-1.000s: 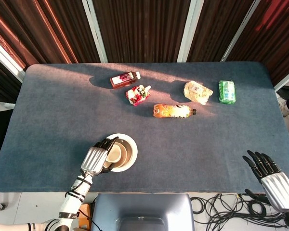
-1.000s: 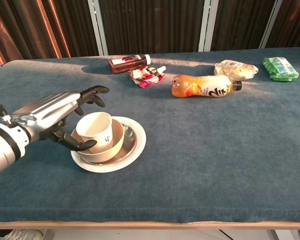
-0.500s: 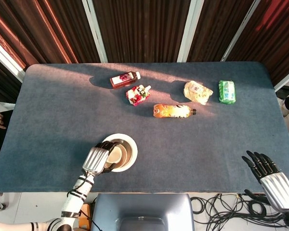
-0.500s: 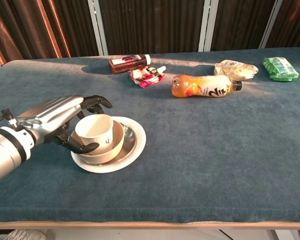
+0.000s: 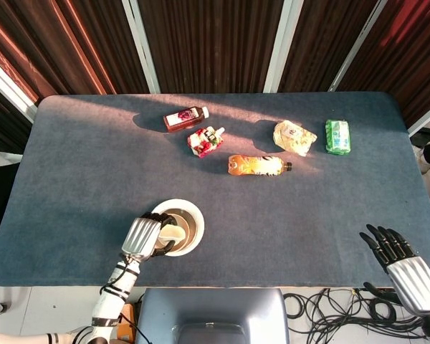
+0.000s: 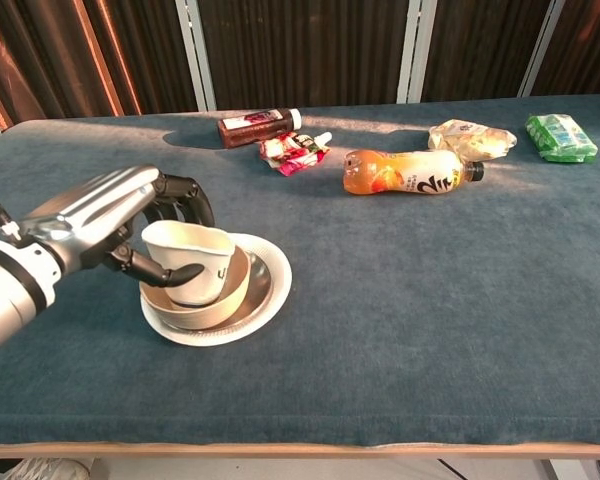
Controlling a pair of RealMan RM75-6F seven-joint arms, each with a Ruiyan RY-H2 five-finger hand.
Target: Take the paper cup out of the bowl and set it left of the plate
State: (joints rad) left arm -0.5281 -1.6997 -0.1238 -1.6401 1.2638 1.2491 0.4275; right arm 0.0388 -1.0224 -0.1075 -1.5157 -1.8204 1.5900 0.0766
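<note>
Left hand (image 6: pixel 110 225) closed around paper cup (image 6: pixel 193 263), thumb under front wall, fingers behind rim; cup tilted, base low inside tan bowl (image 6: pixel 225 296) on white plate (image 6: pixel 265 295). Right hand (image 5: pixel 401 261) idle at near right table edge, fingers spread, holding nothing. Judged mid-lift: best raised straight until clear of bowl rim, squeeze kept light against crushing thin wall, then carried left to bare cloth beside plate
</note>
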